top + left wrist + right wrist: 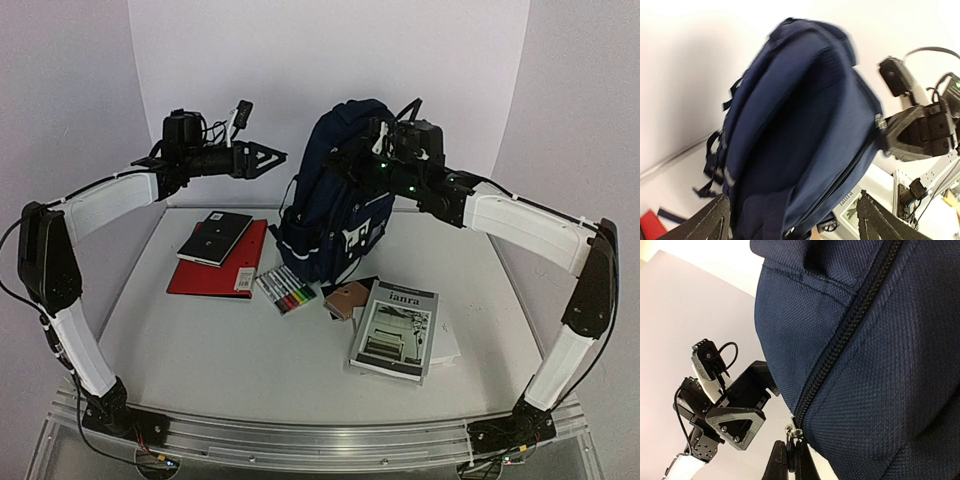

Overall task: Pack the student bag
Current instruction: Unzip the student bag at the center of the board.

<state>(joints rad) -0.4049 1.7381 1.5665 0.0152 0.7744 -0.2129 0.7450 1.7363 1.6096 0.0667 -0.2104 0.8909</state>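
Risk: tug topples unbraced bag (pixel 335 200); right hand (pixel 791 452) pinches zipper pull (pixel 790 432); left hand (pixel 276 157) open beside bag.

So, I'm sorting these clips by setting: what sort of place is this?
Probably a robot lab bench, not a classroom: two arms bolted to a metal rail at the edge of a white table, a plain white backdrop, and a backpack, books and markers set out.

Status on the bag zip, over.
Left gripper open beside student bag. Right gripper shut on zipper pull. Bag upright. Book, markers unpacked in front.
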